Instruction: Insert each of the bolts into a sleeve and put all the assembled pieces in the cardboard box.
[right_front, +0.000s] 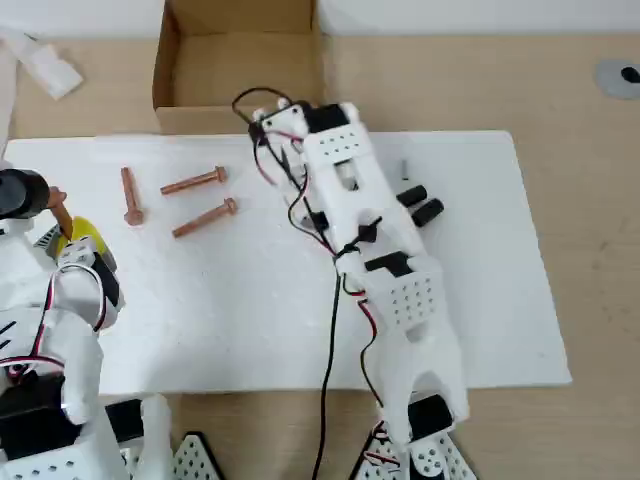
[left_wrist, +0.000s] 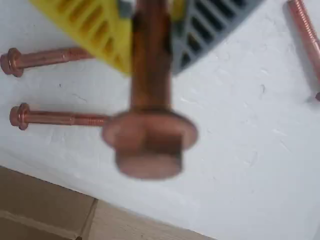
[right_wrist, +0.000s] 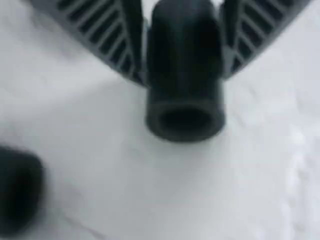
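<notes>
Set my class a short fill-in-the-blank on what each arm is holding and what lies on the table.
The left tool holds a copper ___.
The right tool is shut on a black ___.
___ loose bolts lie on the white sheet.
Missing words: bolt; sleeve; three.

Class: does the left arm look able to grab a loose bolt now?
Probably not: its claw is shut on another bolt, though nothing blocks the loose bolts on the mat.

right arm spans mat, bolts scattered left
</notes>
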